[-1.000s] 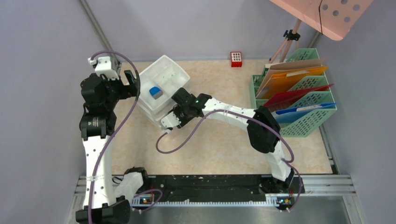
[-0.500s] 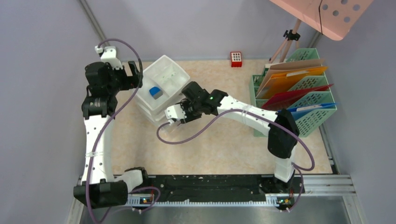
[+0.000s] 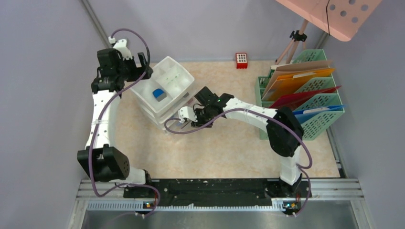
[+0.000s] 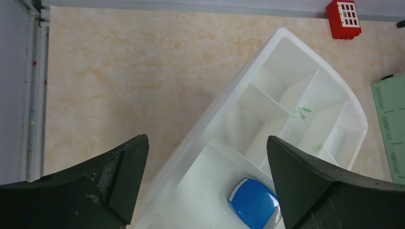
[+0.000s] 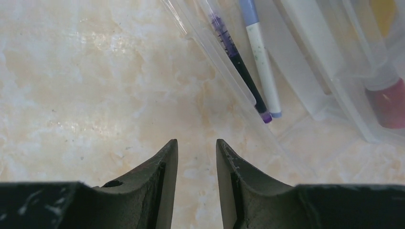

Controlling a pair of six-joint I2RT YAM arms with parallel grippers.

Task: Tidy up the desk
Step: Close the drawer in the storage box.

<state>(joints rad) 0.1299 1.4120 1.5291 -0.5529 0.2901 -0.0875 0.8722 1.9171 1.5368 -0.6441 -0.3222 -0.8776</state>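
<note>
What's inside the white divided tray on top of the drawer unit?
A blue item lies in the tray's large compartment; the smaller ones hold only green smudges. The left gripper covers part of its left edge.

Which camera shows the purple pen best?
Right wrist: the purple pen shows close up through clear plastic, beside a blue-and-white pen. In the top external view it cannot be made out; the left wrist view misses it.

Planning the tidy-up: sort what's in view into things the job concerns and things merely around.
Job: desk, white divided tray, blue item in it, pens, red block, green file rack.
Merely around: pink perforated panel, tripod.
</note>
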